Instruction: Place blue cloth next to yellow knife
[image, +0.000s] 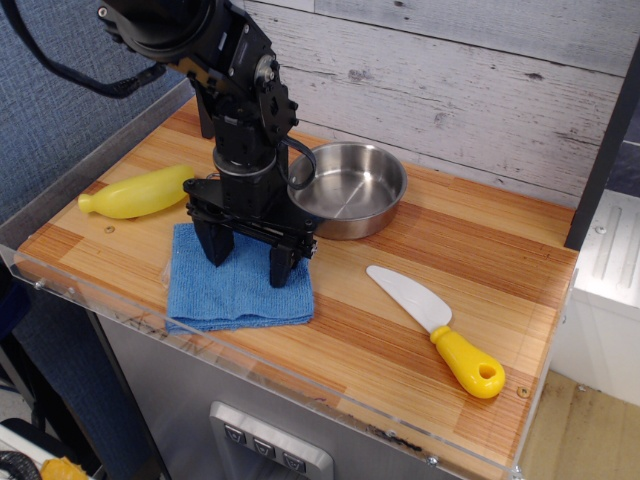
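Observation:
The blue cloth (225, 295) lies folded and flat on the wooden table, front left. My black gripper (247, 265) hangs straight down over the cloth with its two fingers spread wide apart, their tips at or just above the cloth's back half. It is open and holds nothing. The yellow knife (440, 330) lies to the right, white blade pointing back-left, yellow handle with a hole toward the front right. A strip of bare wood separates cloth and knife.
A steel pan (350, 187) stands just behind and right of the gripper. A yellow banana-shaped toy (135, 193) lies at the left. The table (480, 260) has a clear plastic rim at its front edge; a plank wall stands behind.

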